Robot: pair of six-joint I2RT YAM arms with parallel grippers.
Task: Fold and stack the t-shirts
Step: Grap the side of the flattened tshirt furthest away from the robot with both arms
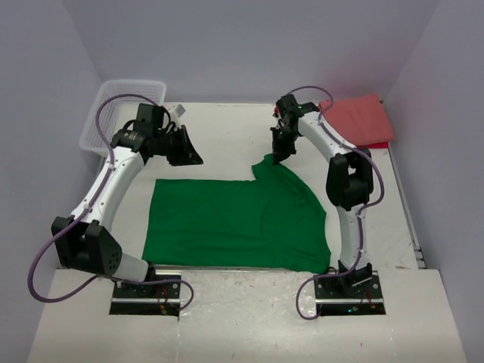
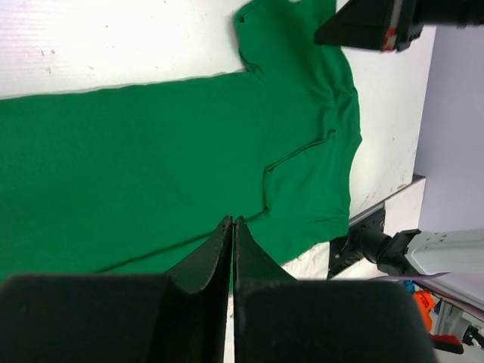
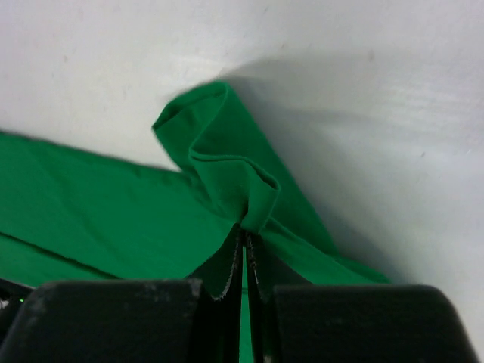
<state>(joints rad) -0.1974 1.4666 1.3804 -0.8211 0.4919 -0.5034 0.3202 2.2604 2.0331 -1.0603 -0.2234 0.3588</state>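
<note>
The bright green t-shirt [image 1: 234, 219] lies spread flat on the table's middle. My right gripper [image 1: 277, 157] is shut on its far right sleeve, pinching a bunched fold of green cloth [image 3: 227, 162] between the fingertips. The salmon-red t-shirt [image 1: 359, 119] lies folded at the far right corner. My left gripper [image 1: 193, 157] hovers above the table just beyond the shirt's far left edge, shut and empty; in the left wrist view its fingers [image 2: 215, 257] meet with the green shirt [image 2: 151, 166] below them.
A white mesh basket [image 1: 125, 113] stands at the far left corner. The table's white edge rail [image 1: 408, 219] runs along the right. The right arm's link [image 2: 378, 23] shows in the left wrist view.
</note>
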